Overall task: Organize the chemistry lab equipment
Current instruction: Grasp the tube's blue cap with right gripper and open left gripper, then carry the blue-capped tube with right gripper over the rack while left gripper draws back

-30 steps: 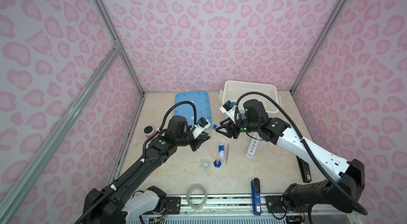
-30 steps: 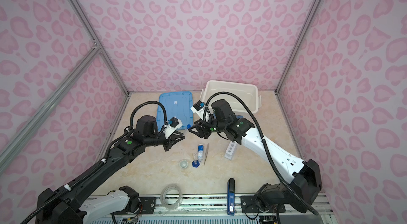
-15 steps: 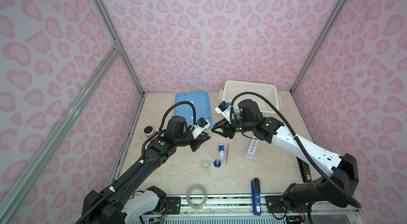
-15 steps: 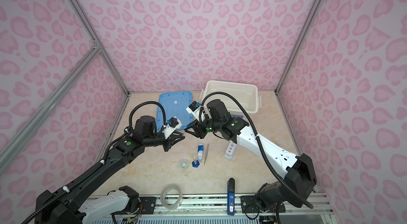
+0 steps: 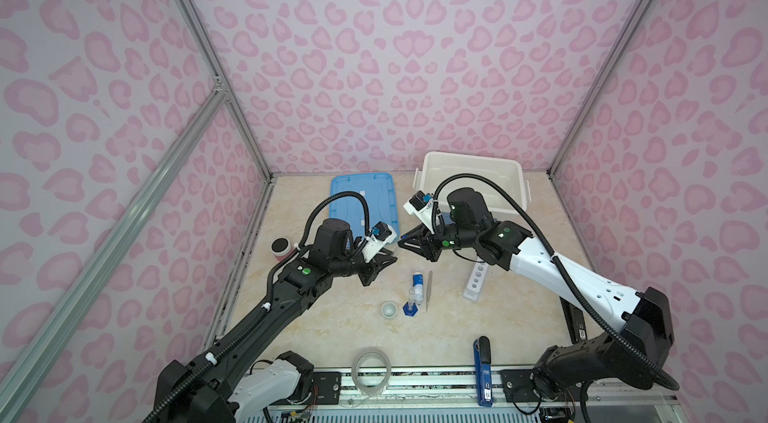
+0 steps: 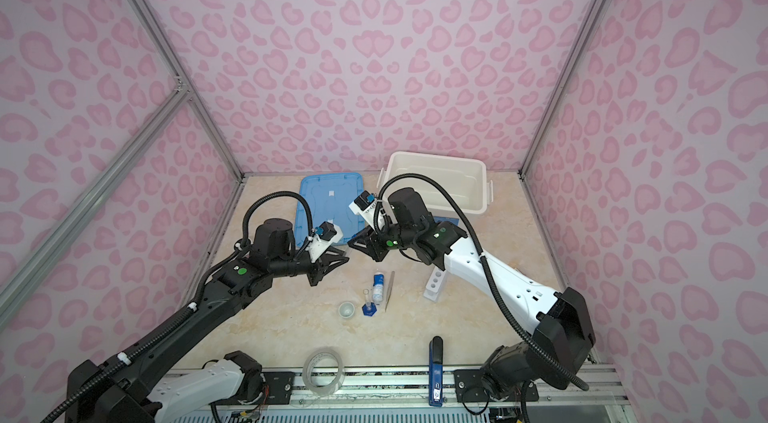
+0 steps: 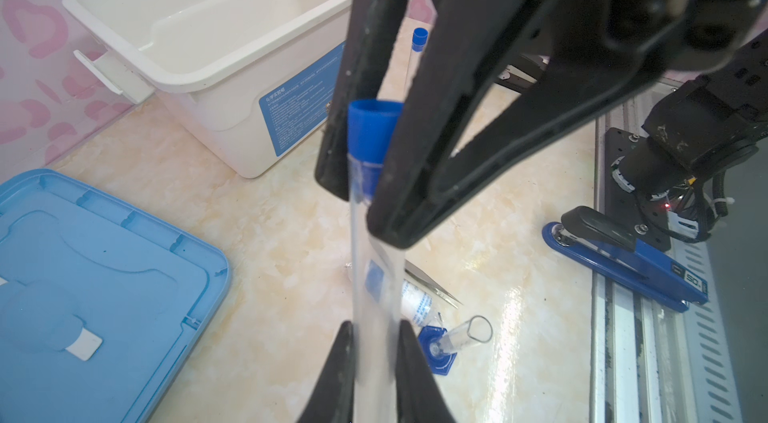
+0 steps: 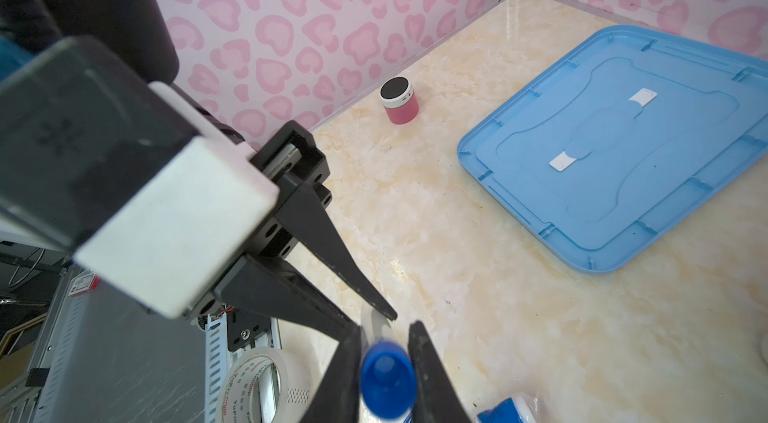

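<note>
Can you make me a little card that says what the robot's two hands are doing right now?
Left gripper: shut on the test tube, on its clear part
Right gripper: closing on the same test tube, at its blue cap
Test tube: held above the table by the left gripper
On the table: bottle, tweezers, dish, cylinder, rack

Both top views are looking down from high in front, sharing the whole worktop (image 5: 332, 325). Wrist cameras are facing each other close-up, both catching the blue lid (image 7: 104, 275).
</note>
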